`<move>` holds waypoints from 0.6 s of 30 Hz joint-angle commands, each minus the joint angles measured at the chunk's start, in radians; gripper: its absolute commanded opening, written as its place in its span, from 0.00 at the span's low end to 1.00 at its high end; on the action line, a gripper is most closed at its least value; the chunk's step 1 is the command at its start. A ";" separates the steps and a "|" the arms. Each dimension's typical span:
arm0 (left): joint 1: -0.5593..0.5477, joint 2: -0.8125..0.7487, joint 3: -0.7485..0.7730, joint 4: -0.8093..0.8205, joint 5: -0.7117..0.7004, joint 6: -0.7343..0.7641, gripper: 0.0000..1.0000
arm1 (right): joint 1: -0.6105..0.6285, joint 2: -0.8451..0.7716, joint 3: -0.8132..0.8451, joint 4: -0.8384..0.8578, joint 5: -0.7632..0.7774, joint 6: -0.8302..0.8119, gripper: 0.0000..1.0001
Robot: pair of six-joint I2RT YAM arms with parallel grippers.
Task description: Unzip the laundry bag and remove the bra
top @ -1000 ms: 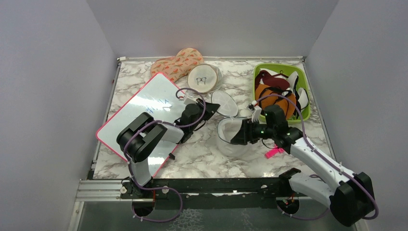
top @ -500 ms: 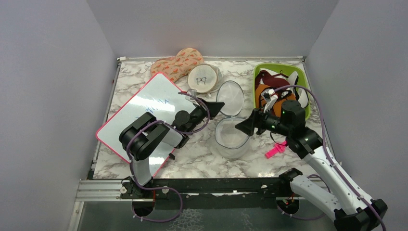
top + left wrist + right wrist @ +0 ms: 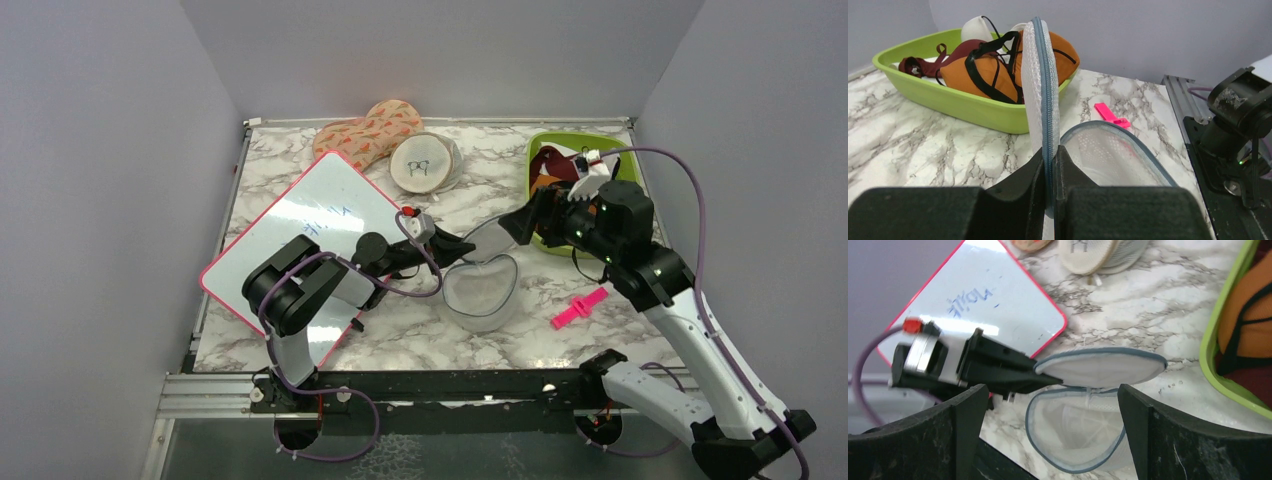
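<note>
The white mesh laundry bag (image 3: 480,292) lies unzipped at mid-table, and its inside looks empty in the right wrist view (image 3: 1083,425). My left gripper (image 3: 462,243) is shut on the grey-blue zip rim of the bag's lid (image 3: 1040,75) and holds the lid up on edge over the bag. My right gripper (image 3: 522,225) is open and empty, raised above the bag's right side; its fingers (image 3: 968,430) frame the bag. The orange bra (image 3: 978,75) with black straps lies in the green bin (image 3: 973,107). My right arm mostly hides it in the top view.
The green bin (image 3: 628,160) at back right also holds a dark red garment (image 3: 550,160). A pink clip (image 3: 578,308) lies right of the bag. A whiteboard (image 3: 300,230) lies on the left. A beige round pouch (image 3: 422,163) and a patterned mitt (image 3: 365,130) lie at the back.
My right gripper has left the bag and risen back toward the green bin. My left gripper has moved right and tipped the lid from lying flat to standing over the bag.
</note>
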 commanded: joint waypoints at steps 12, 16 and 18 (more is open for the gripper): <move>0.005 -0.088 -0.005 0.250 0.091 0.138 0.00 | 0.002 0.259 0.180 -0.214 0.223 0.681 0.93; 0.005 -0.096 -0.005 0.250 0.101 0.143 0.00 | 0.002 0.179 0.056 -0.111 0.168 0.849 0.77; 0.005 -0.101 -0.007 0.249 0.103 0.148 0.00 | 0.002 0.149 0.005 -0.089 0.164 0.913 0.71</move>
